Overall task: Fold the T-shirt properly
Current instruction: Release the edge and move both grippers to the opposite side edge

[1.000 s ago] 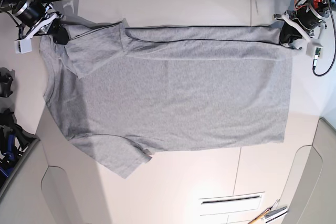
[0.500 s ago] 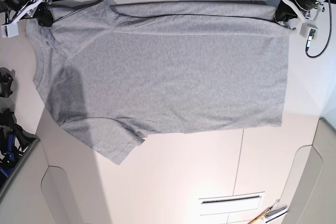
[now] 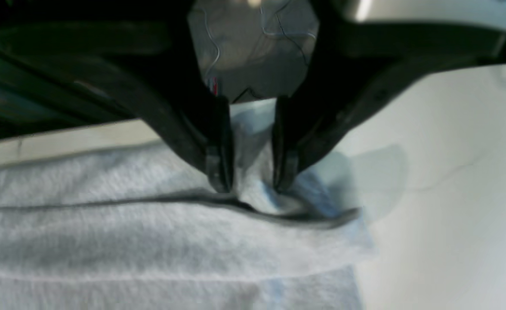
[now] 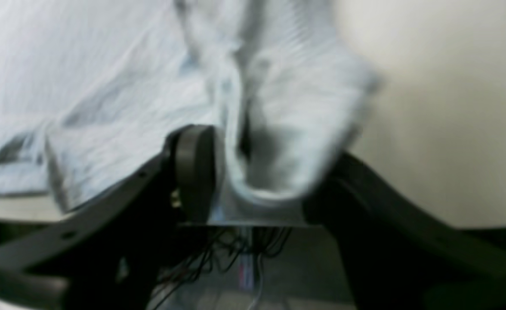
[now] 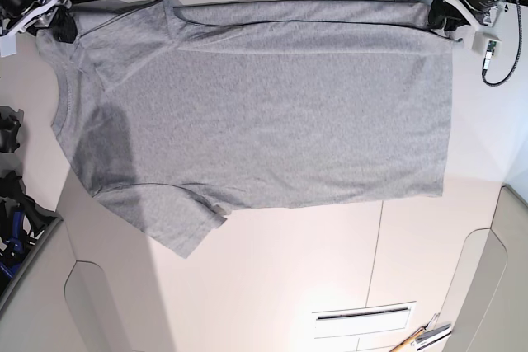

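The grey T-shirt point(image 5: 264, 113) lies spread on the white table, plain side up, neck to the left, hem to the right. My left gripper point(image 5: 440, 16) is shut on the hem's far right corner; in the left wrist view point(image 3: 248, 189) its fingertips pinch a fold of cloth point(image 3: 257, 172). My right gripper point(image 5: 63, 27) is shut on the far left shoulder by the collar; in the right wrist view point(image 4: 257, 181) bunched grey cloth point(image 4: 279, 129) sits between its jaws. The near sleeve point(image 5: 177, 224) lies flat; the far sleeve is folded over the shirt's top edge.
The white table point(image 5: 330, 286) extends in front of the shirt, with a slot point(image 5: 363, 313) and tools point(image 5: 421, 337) at the near right. Dark equipment point(image 5: 10, 195) stands at the left edge. The table's far edge is right behind both grippers.
Both grippers pulled the shirt's far edge further back toward the table's far edge, stretching the body flat. Since half a second ago only a small shift.
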Controlling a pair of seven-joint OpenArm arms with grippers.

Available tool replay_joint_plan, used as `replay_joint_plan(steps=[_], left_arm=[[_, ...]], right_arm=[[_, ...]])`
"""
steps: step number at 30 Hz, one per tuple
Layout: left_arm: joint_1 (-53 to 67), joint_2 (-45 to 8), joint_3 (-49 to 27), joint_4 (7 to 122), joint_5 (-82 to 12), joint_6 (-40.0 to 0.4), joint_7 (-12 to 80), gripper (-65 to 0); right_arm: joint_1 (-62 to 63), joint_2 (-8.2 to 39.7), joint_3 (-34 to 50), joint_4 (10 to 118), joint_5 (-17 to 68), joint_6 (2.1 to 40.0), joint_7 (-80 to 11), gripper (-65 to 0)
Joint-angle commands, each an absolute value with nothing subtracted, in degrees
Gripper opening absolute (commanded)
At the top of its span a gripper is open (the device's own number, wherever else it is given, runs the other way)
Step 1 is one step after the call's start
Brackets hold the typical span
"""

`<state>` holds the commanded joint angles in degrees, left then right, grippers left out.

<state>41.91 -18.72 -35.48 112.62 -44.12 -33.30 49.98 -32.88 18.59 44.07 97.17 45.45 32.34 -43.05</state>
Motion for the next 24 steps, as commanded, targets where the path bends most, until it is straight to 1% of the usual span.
replay_joint_plan(steps=[2, 3, 6, 8, 11, 13, 15, 16, 18, 20, 24], left_arm=[[41.9, -18.7, -40.1, 113.7, -46.7, -34.5, 50.0, -44.9], [41.9, -18.7, -42.3, 114.3, -48.0, -35.3, 50.0, -42.3], [41.3, -18.8, -46.9, 115.7, -50.0, -35.4, 50.0, -35.2], [40.4, -18.9, -48.1, 115.7, -50.4, -35.4, 49.9, -33.1], [38.2, -19.0, -47.9, 115.7, -50.4, -35.4, 48.8, -32.9], [36.2, -19.2, -47.9, 115.6, -50.3, -35.4, 47.1, -30.0], [34.3, -20.4, -47.9, 115.2, -50.3, -35.4, 45.3, -28.0], [33.2, -21.0, -47.8, 114.9, -50.4, -35.4, 44.9, -28.0], [30.2, -22.1, -47.1, 113.5, -50.3, -35.1, 45.0, -28.0], [27.4, -23.5, -45.8, 111.3, -50.1, -33.7, 45.0, -28.0], [22.5, -26.8, -41.9, 103.8, -48.3, -33.4, 45.0, -28.0]], right_arm=[[-31.0, 18.6, 47.6, 97.2, 45.5, 32.3, -43.0, -34.2], [-29.8, 18.9, 49.1, 97.2, 45.5, 32.3, -43.0, -34.2], [-25.1, 20.2, 51.0, 97.2, 44.3, 32.3, -42.1, -34.2], [-21.9, 21.2, 51.0, 97.1, 43.0, 31.8, -39.9, -34.2], [-16.1, 22.2, 51.0, 97.1, 41.8, 31.4, -38.5, -34.2], [-11.4, 22.2, 50.5, 96.9, 39.9, 31.2, -37.6, -34.2], [-7.1, 22.2, 48.7, 95.9, 37.6, 30.3, -36.6, -34.2], [-5.0, 22.2, 47.1, 94.7, 36.0, 29.7, -36.0, -34.2], [-0.4, 22.6, 43.1, 90.5, 32.9, 29.8, -34.3, -34.2], [4.0, 23.8, 38.1, 83.9, 30.2, 29.8, -31.5, -34.2], [13.1, 26.0, 29.8, 68.8, 25.6, 29.7, -25.4, -34.2]])
